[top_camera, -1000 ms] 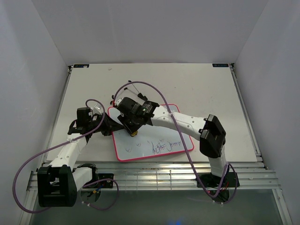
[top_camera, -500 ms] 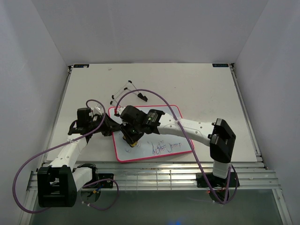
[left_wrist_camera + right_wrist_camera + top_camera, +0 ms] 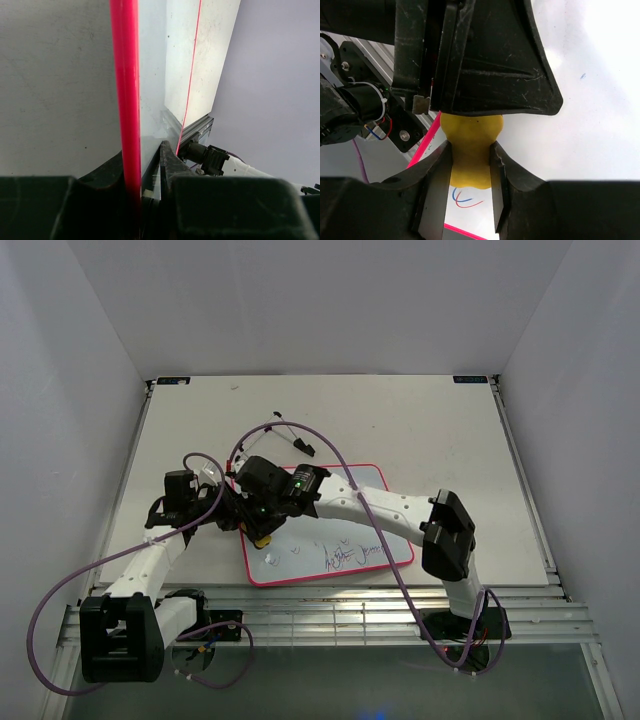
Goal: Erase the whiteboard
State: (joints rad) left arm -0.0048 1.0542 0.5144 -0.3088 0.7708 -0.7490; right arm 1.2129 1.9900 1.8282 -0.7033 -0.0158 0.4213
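Wiping step: whiteboard [image 3: 290, 565] rim is pinched by left gripper [image 3: 143, 160], yellow eraser [image 3: 471, 130] is clamped in right gripper [image 3: 470, 150]; rightward strokes over remaining writing [image 3: 355, 555] are needed.

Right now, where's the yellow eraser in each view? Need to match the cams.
Top external: yellow eraser left of centre, at the left edge of the whiteboard.
Left wrist: not in view.
Right wrist: yellow eraser at centre, pinched in the right gripper.
Shared landmark: the board's pink-red rim, a vertical stripe in the left wrist view and a diagonal sliver in the right wrist view.
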